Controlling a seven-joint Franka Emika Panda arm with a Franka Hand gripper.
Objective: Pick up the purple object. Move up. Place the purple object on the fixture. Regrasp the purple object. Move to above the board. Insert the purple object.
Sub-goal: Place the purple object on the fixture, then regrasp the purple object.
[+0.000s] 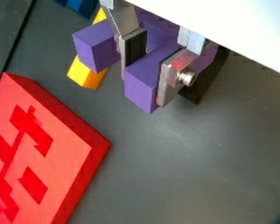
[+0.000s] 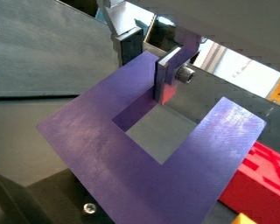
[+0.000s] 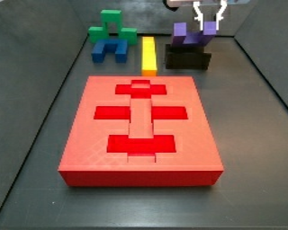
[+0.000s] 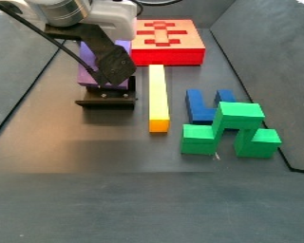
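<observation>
The purple object (image 3: 180, 34) is held upright just above the black fixture (image 3: 189, 61), prongs up, at the far right behind the red board (image 3: 86, 144). My gripper (image 3: 207, 20) comes down at a slant onto its right prong. In both wrist views the gripper (image 1: 152, 68) (image 2: 149, 68) has a dark pad flush on each side of that prong's tip, shut on the purple object (image 1: 140, 94) (image 2: 119, 149). The other prong (image 1: 95, 44) stands free. In a side view the arm hides most of the purple object (image 4: 84, 74) above the fixture (image 4: 106, 99).
A yellow bar (image 3: 149, 54) (image 4: 156, 95) lies beside the fixture. A blue U-shaped block (image 3: 107, 49) (image 4: 205, 104) and a green block (image 3: 111, 25) (image 4: 231, 128) sit farther along. The board (image 1: 60, 131) lies close by. Dark walls enclose the floor.
</observation>
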